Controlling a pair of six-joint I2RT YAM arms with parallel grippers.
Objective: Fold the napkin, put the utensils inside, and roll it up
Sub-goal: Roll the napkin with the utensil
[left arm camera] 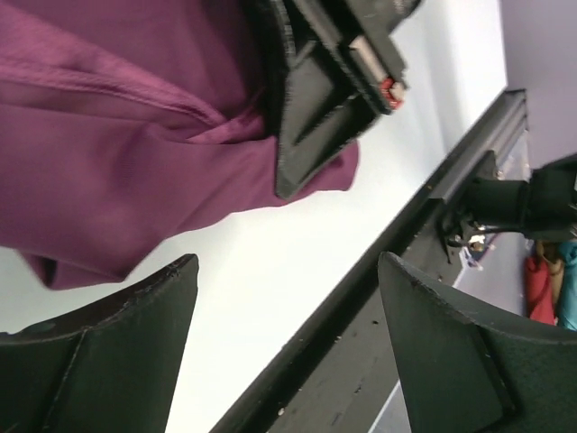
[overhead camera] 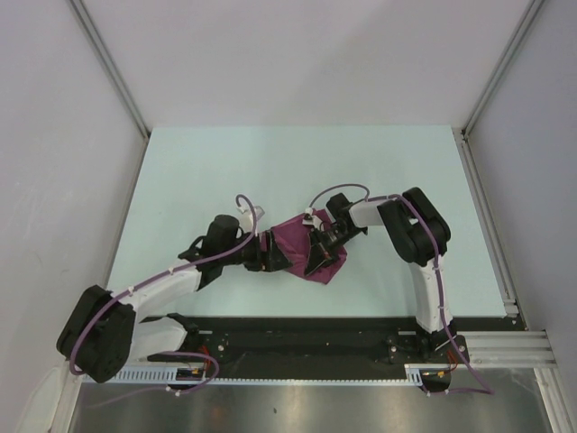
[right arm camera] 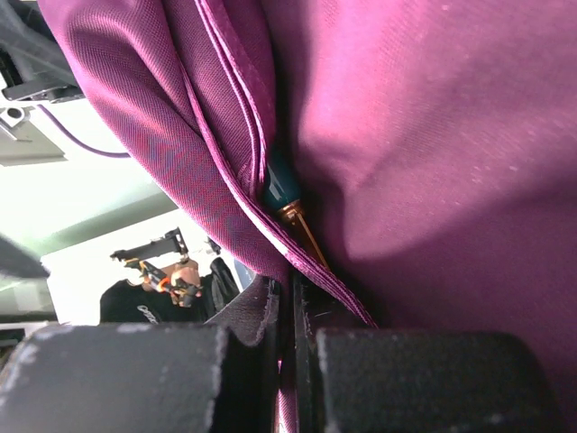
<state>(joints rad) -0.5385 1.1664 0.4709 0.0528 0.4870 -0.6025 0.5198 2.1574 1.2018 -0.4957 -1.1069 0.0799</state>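
Pinching napkin (right arm camera: 433,135) hem beside spoon (right arm camera: 281,194), right jaws clamped; left jaws wide, napkin just beyond.

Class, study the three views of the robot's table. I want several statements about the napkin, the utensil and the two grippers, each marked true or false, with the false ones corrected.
1. The napkin lies flat and fully spread on the table. False: it is bunched up between the two grippers.
2. The jaws of the left gripper stand wide open with nothing between them. True.
3. The jaws of the right gripper are shut on the napkin. True.
4. The utensil lies bare on the table, apart from the cloth. False: it is tucked between the napkin's folds.
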